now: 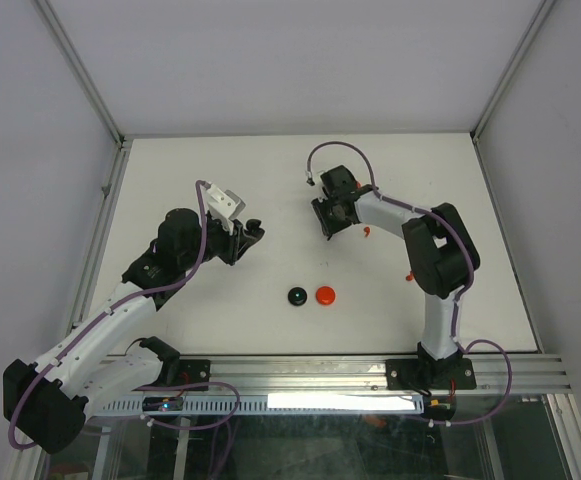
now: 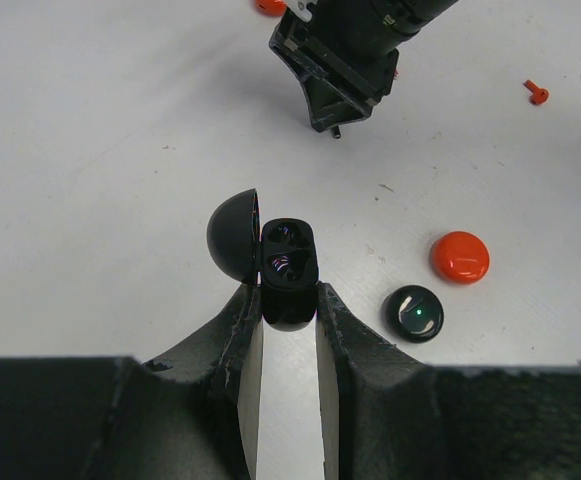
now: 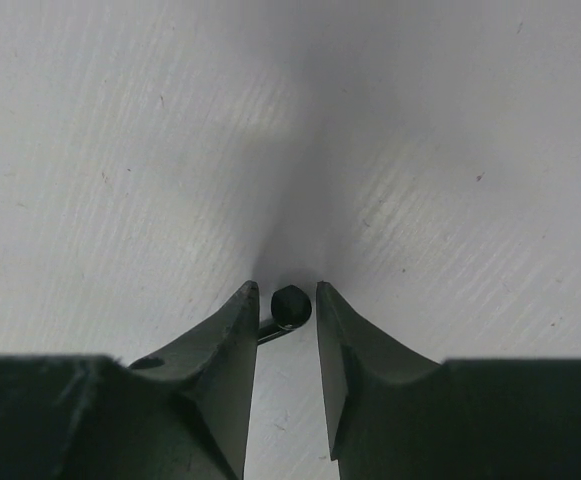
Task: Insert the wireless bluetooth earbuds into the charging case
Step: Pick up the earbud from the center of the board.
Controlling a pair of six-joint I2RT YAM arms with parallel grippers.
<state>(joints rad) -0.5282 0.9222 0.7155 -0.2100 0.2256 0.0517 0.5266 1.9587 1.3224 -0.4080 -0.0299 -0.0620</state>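
Note:
My left gripper (image 1: 251, 234) is shut on the black charging case (image 2: 288, 270) and holds it with the round lid (image 2: 232, 236) swung open to the left; two hollow sockets show inside. My right gripper (image 1: 328, 226) is just beyond it, low over the table, and also shows in the left wrist view (image 2: 334, 122). In the right wrist view its fingers (image 3: 238, 330) are closing on a tiny black earbud (image 3: 290, 306), stem toward the left finger. A red earbud (image 1: 367, 232) lies beside the right wrist and also shows in the left wrist view (image 2: 537, 94). Another red earbud (image 1: 410, 277) lies by the right arm.
A round red disc (image 1: 325, 295) and a round black disc (image 1: 296, 296) lie side by side in front of the grippers; both discs show in the left wrist view, red (image 2: 460, 256) and black (image 2: 415, 313). A red piece (image 2: 268, 5) peeks in at the top edge.

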